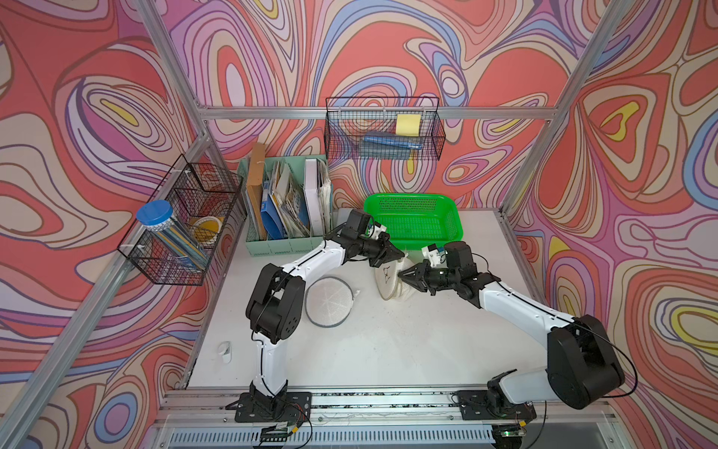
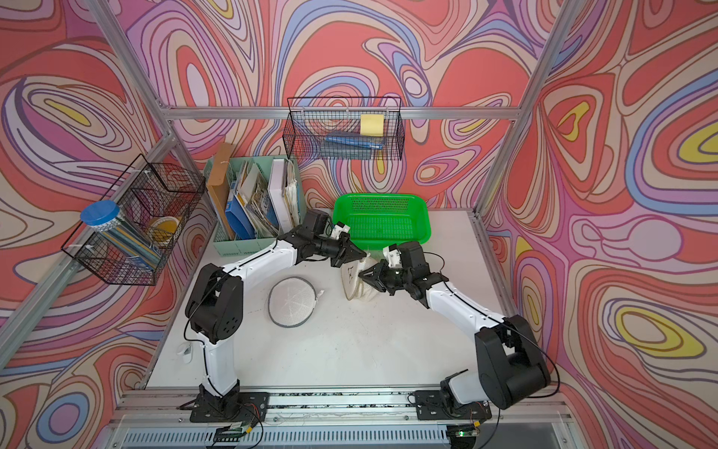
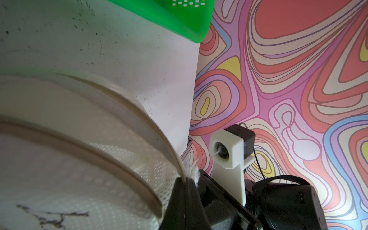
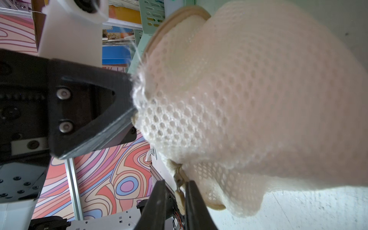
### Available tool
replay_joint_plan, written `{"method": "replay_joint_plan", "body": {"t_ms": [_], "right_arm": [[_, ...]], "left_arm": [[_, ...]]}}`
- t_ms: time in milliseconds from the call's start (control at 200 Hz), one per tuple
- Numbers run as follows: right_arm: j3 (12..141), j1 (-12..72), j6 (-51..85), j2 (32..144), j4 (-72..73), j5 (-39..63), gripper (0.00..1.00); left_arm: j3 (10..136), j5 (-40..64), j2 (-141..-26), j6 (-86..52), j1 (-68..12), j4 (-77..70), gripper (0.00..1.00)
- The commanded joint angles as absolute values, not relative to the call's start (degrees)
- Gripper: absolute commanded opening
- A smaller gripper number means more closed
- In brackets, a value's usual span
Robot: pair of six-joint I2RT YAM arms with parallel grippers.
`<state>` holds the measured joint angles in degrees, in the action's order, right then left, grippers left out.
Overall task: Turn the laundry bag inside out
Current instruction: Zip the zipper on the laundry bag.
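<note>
The laundry bag [image 1: 388, 280] is at 7 o'clock from the green basket [image 1: 455, 223], its mesh edge clenched in the left gripper [image 3: 184, 179]. The right gripper [image 4: 176, 182] stands parted around the zipper pull [image 4: 179, 194], which may slip free.

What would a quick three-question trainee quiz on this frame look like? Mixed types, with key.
1. True or false: the left gripper is shut on the edge of the laundry bag.
2. What hangs between the parted fingertips of the right gripper? A) a sock B) the zipper pull C) a spoon
3. Fill in: the basket behind the bag is ___ in colour.
Key: 1 true; 2 B; 3 green.
</note>
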<state>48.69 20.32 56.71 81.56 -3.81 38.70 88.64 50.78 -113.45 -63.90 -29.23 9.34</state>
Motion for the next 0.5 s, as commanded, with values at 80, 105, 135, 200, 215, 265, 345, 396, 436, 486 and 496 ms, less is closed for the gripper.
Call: {"method": "replay_joint_plan", "body": {"t_ms": [80,105,135,200,215,265,345,396,436,486,496], "right_arm": [[47.9,20.7,56.7,82.3,-2.9,39.6,0.19],[47.8,20.9,56.7,82.3,-2.9,39.6,0.19],[47.8,21.0,56.7,82.3,-3.0,39.5,0.19],[47.9,21.4,56.0,82.6,-3.9,39.6,0.20],[47.9,21.4,55.9,82.6,-4.1,39.5,0.20],[47.7,21.5,55.8,82.6,-4.3,39.4,0.20],[47.5,21.6,55.8,82.8,-4.3,39.3,0.20],[47.4,21.8,56.0,82.8,-4.0,39.0,0.20],[47.4,22.0,56.0,83.1,-3.8,38.9,0.20],[47.5,22.2,56.2,83.3,-3.5,38.9,0.19],[47.5,22.3,56.2,83.4,-3.4,38.9,0.19]], "left_arm": [[88.1,49.9,-111.0,-64.7,-29.4,8.5,0.00],[88.0,49.9,-111.1,-64.8,-29.4,8.4,0.00],[88.2,49.9,-111.2,-65.0,-29.4,8.3,0.00],[88.1,49.9,-111.3,-65.3,-29.4,8.1,0.00],[88.2,49.8,-111.3,-65.3,-29.4,8.1,0.00],[88.2,49.8,-111.4,-65.5,-29.4,8.0,0.00],[88.2,49.7,-111.4,-65.7,-29.4,7.9,0.00],[88.2,49.5,-111.4,-65.7,-29.4,8.0,0.00],[88.1,49.5,-111.4,-66.0,-29.4,8.0,0.00],[88.1,49.6,-111.4,-66.1,-29.4,7.7,0.00],[88.1,49.5,-111.4,-66.2,-29.4,7.7,0.00]]}}
